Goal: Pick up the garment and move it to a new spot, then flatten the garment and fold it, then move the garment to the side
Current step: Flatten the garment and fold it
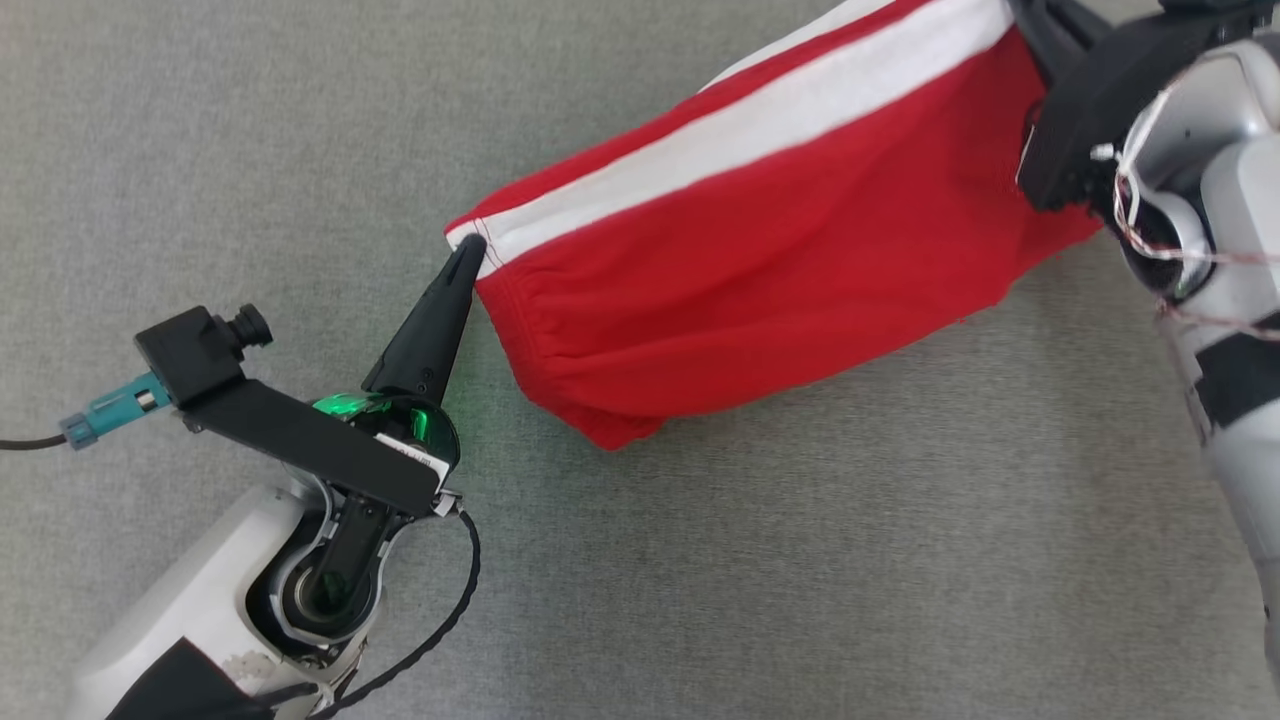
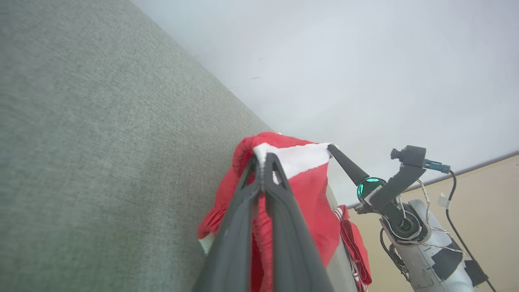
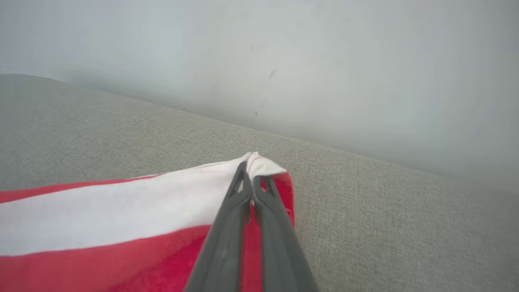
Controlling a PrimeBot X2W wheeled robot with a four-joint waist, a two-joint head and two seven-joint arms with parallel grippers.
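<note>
From the head view, the red garment (image 1: 760, 260) with its white stripe (image 1: 760, 120) hangs stretched slantwise above the grey desk (image 1: 250, 150). The left end effector (image 1: 470, 250) is pinched on its near-left corner, and the right arm (image 1: 1090, 110) reaches over its far end. I cannot tell whether the sagging lower fold touches the desk. My read is that this is the carry to a new spot, just ahead of flattening. The next move calls for both grippers to open and let the cloth fall onto the desk.

In the left wrist view, that arm's own fingers are clamped on one corner of the stripe. The right end effector (image 2: 333, 149) nips the other corner. A pale wall (image 2: 365, 61) stands behind the desk's far edge, and beige floor (image 2: 486, 202) shows past the edge by the right arm.

In the right wrist view, its fingers are closed together on the white corner. Bare desk lies around, but for another red garment by the right arm, so the roomier side looks to be the left and the near side.
</note>
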